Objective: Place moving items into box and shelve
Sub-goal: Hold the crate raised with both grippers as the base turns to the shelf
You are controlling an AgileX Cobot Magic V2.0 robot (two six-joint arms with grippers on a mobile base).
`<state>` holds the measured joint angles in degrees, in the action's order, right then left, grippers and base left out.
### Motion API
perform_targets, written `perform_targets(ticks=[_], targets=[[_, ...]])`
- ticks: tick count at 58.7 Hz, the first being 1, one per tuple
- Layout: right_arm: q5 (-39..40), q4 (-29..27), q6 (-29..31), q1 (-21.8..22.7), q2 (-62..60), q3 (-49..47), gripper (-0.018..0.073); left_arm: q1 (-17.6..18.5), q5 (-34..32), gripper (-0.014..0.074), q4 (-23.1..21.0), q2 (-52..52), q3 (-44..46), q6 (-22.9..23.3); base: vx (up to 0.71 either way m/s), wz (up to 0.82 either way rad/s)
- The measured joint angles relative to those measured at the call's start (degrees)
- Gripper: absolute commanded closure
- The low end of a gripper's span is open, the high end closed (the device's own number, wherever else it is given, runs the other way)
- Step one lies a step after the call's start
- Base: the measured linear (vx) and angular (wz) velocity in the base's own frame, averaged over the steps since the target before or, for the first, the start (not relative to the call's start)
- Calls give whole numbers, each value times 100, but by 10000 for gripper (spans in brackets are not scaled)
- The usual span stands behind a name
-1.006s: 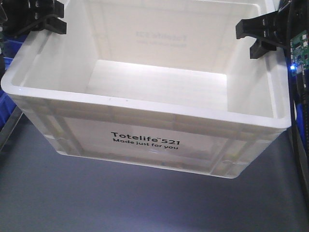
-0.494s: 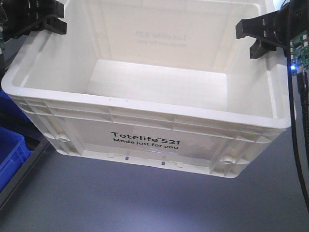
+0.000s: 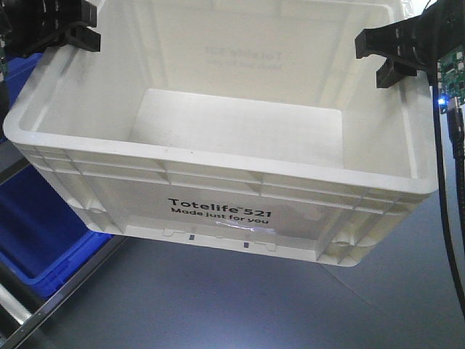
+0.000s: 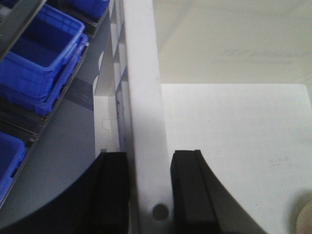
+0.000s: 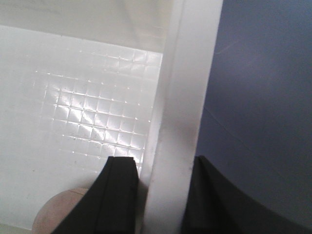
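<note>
White box point(image 3: 218, 200) | left gripper point(image 4: 148, 161) clamps its left rim | right gripper point(image 5: 163, 163) clamps right rim

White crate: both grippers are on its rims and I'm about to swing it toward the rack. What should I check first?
1. Left gripper clamps the white crate rim, a finger each side: ok.
2. Right gripper clamps the opposite rim likewise: ok.
3. Crate held level: cannot tell.
4. Tan round item inside, only its edge showing; settled: cannot tell.
5. Clearance from blue bins beside the lower left corner: cannot tell.
</note>
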<state>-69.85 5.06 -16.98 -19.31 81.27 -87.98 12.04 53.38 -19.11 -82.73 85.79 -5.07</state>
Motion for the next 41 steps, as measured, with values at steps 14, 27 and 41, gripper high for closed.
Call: perform_targets(ticks=[14, 27, 41], targets=[[51, -7, 0, 0, 4, 0, 564, 0, -13, 596, 23, 0, 0, 0, 13, 65], [51, -30, 0, -5, 4, 0, 564, -5, -19, 596, 36, 0, 0, 0, 1, 37], [44, -1, 0, -5, 4, 0, 564, -5, -5, 596, 14, 0, 0, 0, -10, 20]])
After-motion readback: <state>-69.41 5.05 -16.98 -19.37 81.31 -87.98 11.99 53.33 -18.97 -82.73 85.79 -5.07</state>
